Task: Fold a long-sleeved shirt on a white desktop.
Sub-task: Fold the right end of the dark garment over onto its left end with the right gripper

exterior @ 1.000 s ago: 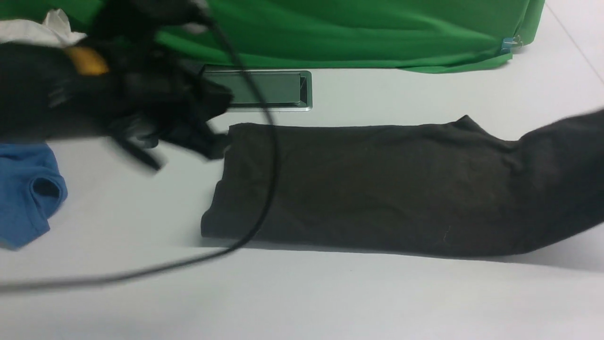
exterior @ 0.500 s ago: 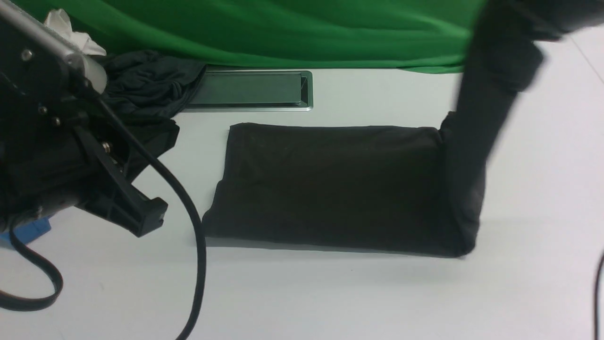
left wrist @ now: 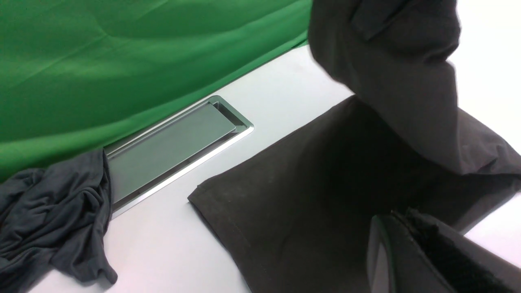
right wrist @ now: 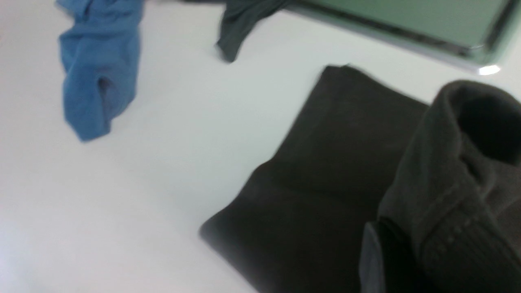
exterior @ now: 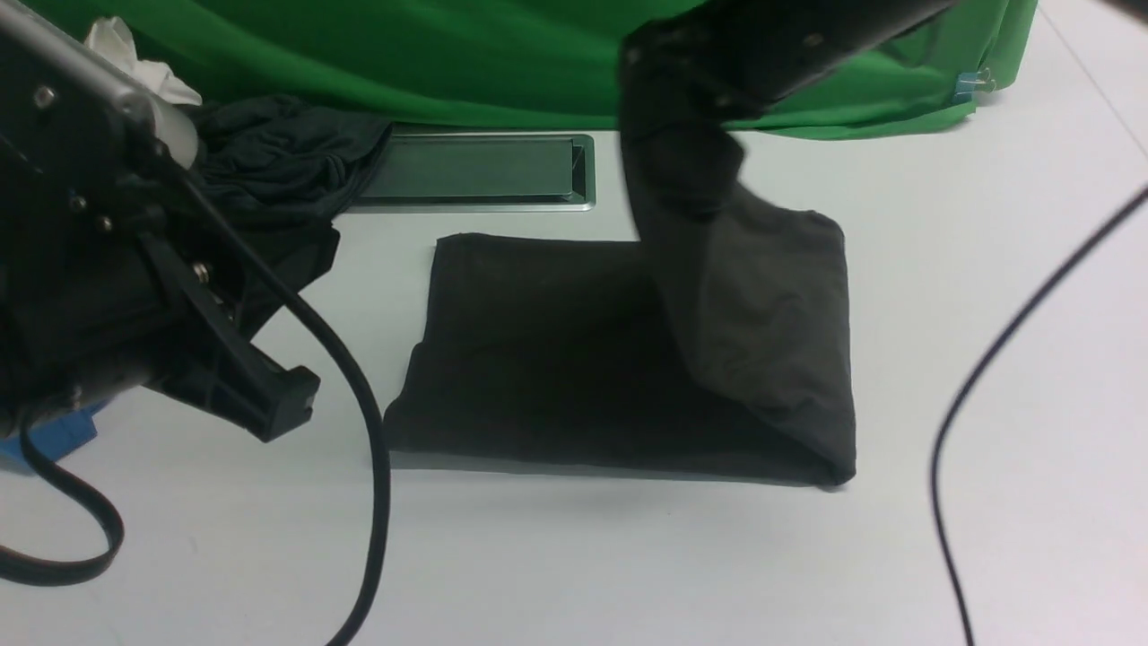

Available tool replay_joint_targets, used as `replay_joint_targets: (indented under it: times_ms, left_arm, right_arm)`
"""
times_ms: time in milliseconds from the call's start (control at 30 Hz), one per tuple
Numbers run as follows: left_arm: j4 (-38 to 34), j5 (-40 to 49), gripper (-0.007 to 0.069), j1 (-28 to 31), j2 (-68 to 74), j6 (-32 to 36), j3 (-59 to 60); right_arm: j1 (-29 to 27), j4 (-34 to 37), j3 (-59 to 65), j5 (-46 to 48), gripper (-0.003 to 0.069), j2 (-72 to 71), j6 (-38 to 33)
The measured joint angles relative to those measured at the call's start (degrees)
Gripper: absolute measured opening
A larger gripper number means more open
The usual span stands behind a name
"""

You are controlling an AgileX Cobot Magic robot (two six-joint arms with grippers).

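The right gripper pinches a bunched fold of the long-sleeved shirt, lifted above the garment's right half; the raised cloth drapes down onto the flat folded part. The shirt lies on the white desktop, just in front of the grey inset plate. The left gripper is pressed together and empty, off the shirt's left edge. A dark grey garment touches the plate's left end, and a blue shirt lies farther left.
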Motion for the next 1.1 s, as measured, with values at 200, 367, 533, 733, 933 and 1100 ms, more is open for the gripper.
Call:
replay_joint_targets:
  times_ms: [200, 367, 533, 733, 933, 1100]
  left_arm:
    - [0.6, 0.0, 0.0017, 0.0, 0.0, 0.0, 0.1]
    - [0.7, -0.4, 0.0017, 0.0, 0.0, -0.1, 0.1]
    - [0.7, -0.4, 0.0017, 0.0, 0.0, -0.1, 0.1]
    - [0.8, -0.4, 0.0017, 0.0, 0.0, -0.1, 0.1]
    - [0.8, -0.1, 0.0017, 0.0, 0.0, -0.1, 0.1]
    - [0.9, 0.5, 0.0017, 0.0, 0.3, -0.7, 0.1]
  right_arm:
    - [2.3, 1.6, -2.6, 0.8, 0.0081, 3.3, -0.9]
    - [3.7, 2.0, -2.8, 0.8, 0.0081, 4.8, -1.0]
    - [5.2, 2.1, -2.8, -2.2, 0.0108, 6.2, -0.2]
    - [6.6, 5.1, -2.8, -6.1, 0.0384, 6.9, 1.8]
    - [6.1, 6.6, -5.1, -5.9, 0.051, 5.6, 1.7]
    - [3.9, 1.2, -7.4, 1.7, 0.0346, 1.0, -1.1]
